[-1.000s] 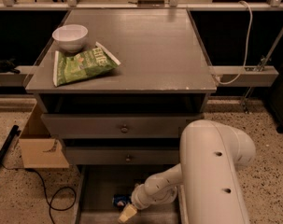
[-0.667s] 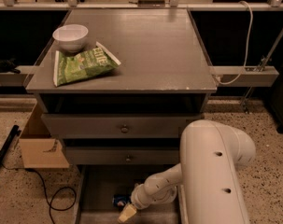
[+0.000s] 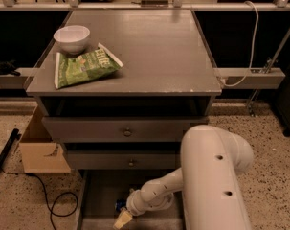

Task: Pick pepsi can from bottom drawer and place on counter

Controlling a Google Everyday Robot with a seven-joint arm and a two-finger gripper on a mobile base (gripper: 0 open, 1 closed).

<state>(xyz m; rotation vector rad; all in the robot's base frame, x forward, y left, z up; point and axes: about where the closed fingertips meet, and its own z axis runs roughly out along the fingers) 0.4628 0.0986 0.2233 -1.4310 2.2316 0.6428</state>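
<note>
Change: my arm has moved a little to the left since a second ago; the can and the things on top sit where they were.
Gripper: my gripper (image 3: 122, 218) is down inside the bottom drawer (image 3: 100, 200), at the lower edge of the view, its pale tip just below the can.
Grip: it is fully open.
Can: the pepsi can (image 3: 119, 206) is in the open bottom drawer, a bit of blue just beside my wrist, mostly hidden by it. I cannot tell if I am touching it.
Counter: the counter (image 3: 154, 51) carries a white bowl (image 3: 72, 38) and a green chip bag (image 3: 85, 67) at its left; the middle and right look bare.
Drawers above: the two knobbed drawers (image 3: 127, 131) are closed, overhanging the back of the open one.
Risk: the can could slip or tip if I lift on a poor hold, since I see so little of it.
Risk: lifting straight up could knock my arm or the can against the closed drawer fronts above.
</note>
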